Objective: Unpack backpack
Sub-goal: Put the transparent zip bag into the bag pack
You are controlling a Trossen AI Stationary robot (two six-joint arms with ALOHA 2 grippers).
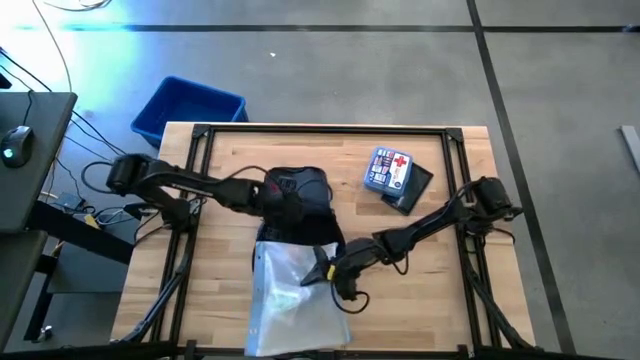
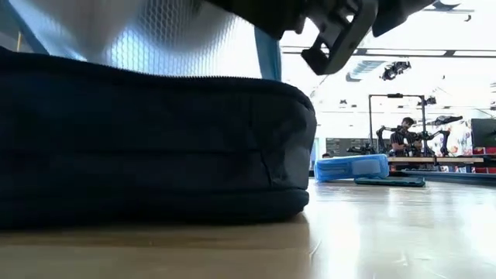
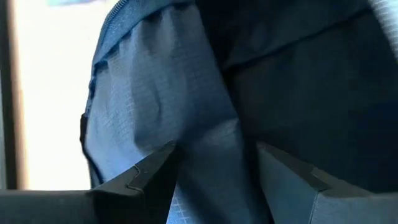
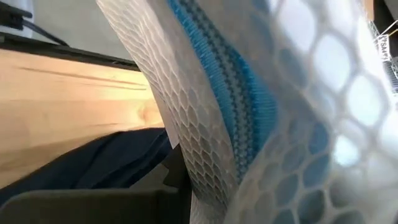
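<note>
Gripping the upper edge of a silvery, honeycomb-textured mesh pouch with a blue woven strip (image 1: 290, 300), my right gripper (image 1: 325, 270) is working near the middle of the table's near edge, its fingers clamped on that pouch material, as the right wrist view shows webbing pinched right at the fingers. My left gripper (image 1: 283, 193) is reaching into the top of the rounded dark navy soft fabric backpack (image 1: 300, 210), which is lying around the centre of the wooden table (image 1: 440, 290); its fingers (image 3: 149, 177) are standing apart with a fold of navy fabric between them, though I cannot tell whether they are actually pressing it. I judge the step in hand to be drawing the pouch out of the bag while the left side steadies the opening. The next move is calling for a pull toward the near edge until the pouch is clearing the zip, then setting it down away from the blue first-aid kit with a red cross (image 1: 390, 170) near the far right corner.
</note>
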